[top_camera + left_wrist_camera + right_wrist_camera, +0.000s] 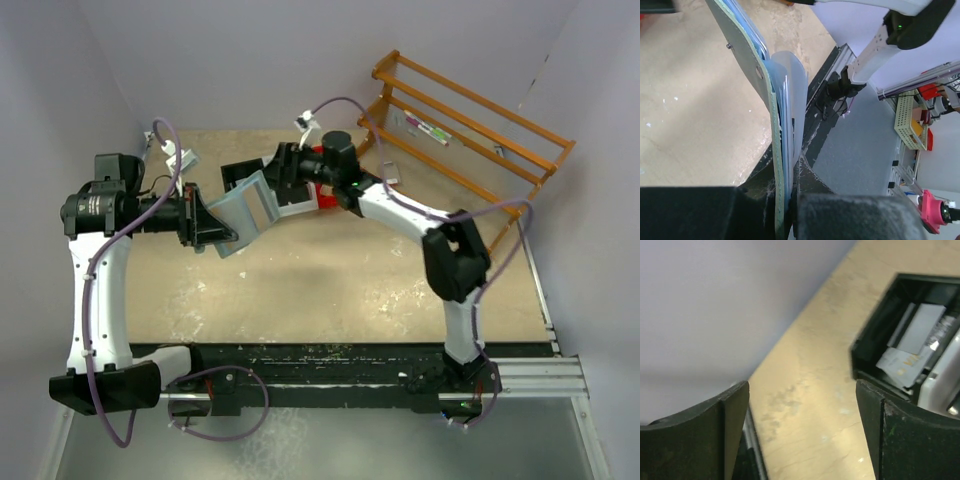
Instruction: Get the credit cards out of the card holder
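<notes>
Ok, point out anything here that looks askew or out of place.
Nothing damaged or spilled. The credit cards lie crooked and overlapping in the black bin, not stacked. The card holder, clamped in the left gripper, hangs open with its clear pocket pages bulging away from the cover.

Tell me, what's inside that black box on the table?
At least two pale credit cards lie overlapping inside the black bin. The floor beneath them is covered, and part of the bin runs off the picture, so I cannot tell if more are there.
</notes>
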Robot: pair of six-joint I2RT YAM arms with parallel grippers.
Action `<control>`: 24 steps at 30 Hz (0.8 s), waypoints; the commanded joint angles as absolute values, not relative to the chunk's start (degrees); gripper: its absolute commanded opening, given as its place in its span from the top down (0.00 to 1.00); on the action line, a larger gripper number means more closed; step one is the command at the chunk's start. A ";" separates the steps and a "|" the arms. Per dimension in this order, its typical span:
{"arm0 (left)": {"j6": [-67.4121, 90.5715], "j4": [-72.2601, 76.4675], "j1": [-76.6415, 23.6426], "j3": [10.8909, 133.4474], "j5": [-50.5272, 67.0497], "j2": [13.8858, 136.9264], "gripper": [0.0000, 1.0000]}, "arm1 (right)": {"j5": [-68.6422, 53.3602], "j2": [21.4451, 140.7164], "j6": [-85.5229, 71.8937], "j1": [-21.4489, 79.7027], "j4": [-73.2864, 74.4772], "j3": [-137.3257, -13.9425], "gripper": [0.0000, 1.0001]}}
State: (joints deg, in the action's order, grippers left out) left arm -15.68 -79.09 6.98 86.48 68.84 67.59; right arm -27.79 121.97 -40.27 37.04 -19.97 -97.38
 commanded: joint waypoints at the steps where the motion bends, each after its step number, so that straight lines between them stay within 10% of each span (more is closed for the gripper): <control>1: -18.44 -79.71 7.04 89.12 76.19 67.09 1.00 | -35.46 106.07 -45.02 35.09 -34.86 -85.70 0.05; 12: -20.27 -78.95 7.03 87.61 78.48 69.71 1.00 | -46.23 103.59 -94.00 34.67 -100.65 -61.71 0.15; 19: -19.25 -78.50 7.03 88.16 81.10 69.91 1.00 | -47.94 102.19 -86.47 37.02 -92.03 -62.10 0.06; 24: -19.63 -78.60 7.03 87.93 80.97 69.98 1.00 | -48.05 104.42 -94.04 37.88 -100.97 -63.91 0.29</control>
State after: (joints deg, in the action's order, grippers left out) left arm -18.61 -79.96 6.98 86.78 77.10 70.52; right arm -46.76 105.16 -88.62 37.26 -88.25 -61.17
